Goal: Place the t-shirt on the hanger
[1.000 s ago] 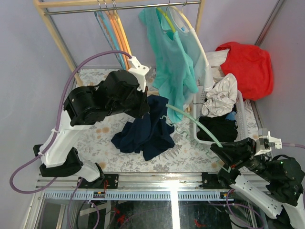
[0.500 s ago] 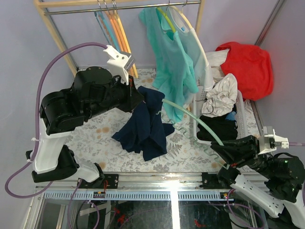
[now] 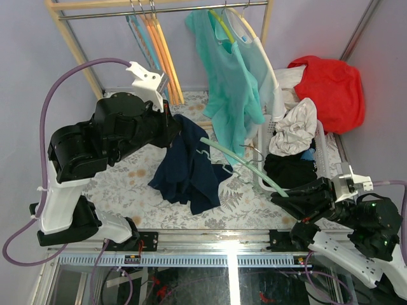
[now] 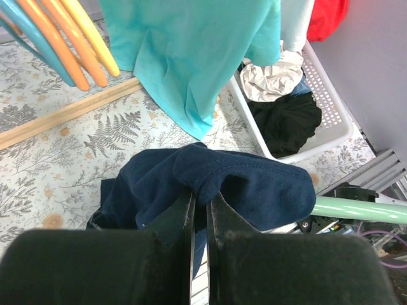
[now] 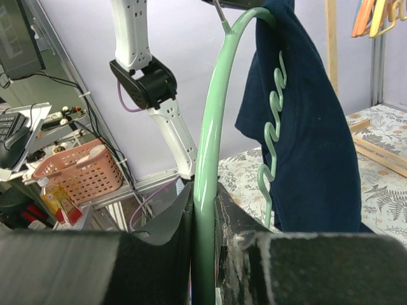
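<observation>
The dark navy t-shirt point(image 3: 191, 168) hangs lifted above the floral table. My left gripper point(image 3: 173, 135) is shut on its upper edge; in the left wrist view the cloth point(image 4: 254, 184) bulges over the closed fingertips point(image 4: 201, 204). The mint-green hanger point(image 3: 245, 164) runs from my right gripper point(image 3: 287, 194) up-left into the shirt. My right gripper point(image 5: 205, 197) is shut on the hanger's arm point(image 5: 213, 127). In the right wrist view the shirt point(image 5: 305, 127) drapes over the hanger's far end and wavy bar point(image 5: 272, 140). The hanger's tip point(image 4: 356, 210) is inside the cloth.
A wooden rack point(image 3: 159, 6) at the back holds orange and blue hangers point(image 3: 156, 51) and a teal-green shirt point(image 3: 232, 82). A white basket point(image 3: 321, 149) of clothes stands at the right, with a red garment point(image 3: 331, 86) behind it.
My left gripper has lifted the t-shirt's edge up and leftward. The hanger in my right gripper has pushed left, further into the shirt.
</observation>
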{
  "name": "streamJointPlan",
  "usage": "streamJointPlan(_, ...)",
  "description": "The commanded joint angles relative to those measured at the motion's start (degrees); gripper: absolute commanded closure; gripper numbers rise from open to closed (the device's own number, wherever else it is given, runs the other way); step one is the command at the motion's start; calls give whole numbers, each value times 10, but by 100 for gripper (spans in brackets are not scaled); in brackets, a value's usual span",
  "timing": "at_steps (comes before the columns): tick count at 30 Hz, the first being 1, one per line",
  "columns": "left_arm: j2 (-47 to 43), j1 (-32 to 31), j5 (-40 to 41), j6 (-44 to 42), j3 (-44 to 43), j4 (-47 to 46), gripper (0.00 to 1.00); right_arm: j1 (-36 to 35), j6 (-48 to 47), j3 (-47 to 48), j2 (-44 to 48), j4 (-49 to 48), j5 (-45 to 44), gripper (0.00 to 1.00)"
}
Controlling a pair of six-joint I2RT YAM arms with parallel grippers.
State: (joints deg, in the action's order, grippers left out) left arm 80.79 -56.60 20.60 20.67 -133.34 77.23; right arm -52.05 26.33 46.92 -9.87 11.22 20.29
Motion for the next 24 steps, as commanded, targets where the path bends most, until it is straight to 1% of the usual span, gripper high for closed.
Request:
streamJointPlan(1, -10, -3, 40, 6, 5, -12, 99, -8, -3, -9, -22, -107, 52, 100)
streamJointPlan(4, -10, -3, 36, 5, 6, -10, 99, -8, 6, -34, -32, -135, 51, 100)
streamJointPlan(12, -5, -2, 24, -1, 4, -16, 99, -8, 47, -85, -44, -184, 2, 100)
streamJointPlan(18, 7, -3, 5, -3, -2, -17, 99, -8, 84, -132, -49, -246, -60, 100)
streamJointPlan(21, 11, -3, 2, -6, -11, -15, 99, -8, 112, -153, -67, -302, -48, 100)
streamJointPlan(24, 19, -3, -1, -7, -26, -11, 99, -8, 146, -176, -105, -376, -34, 100)
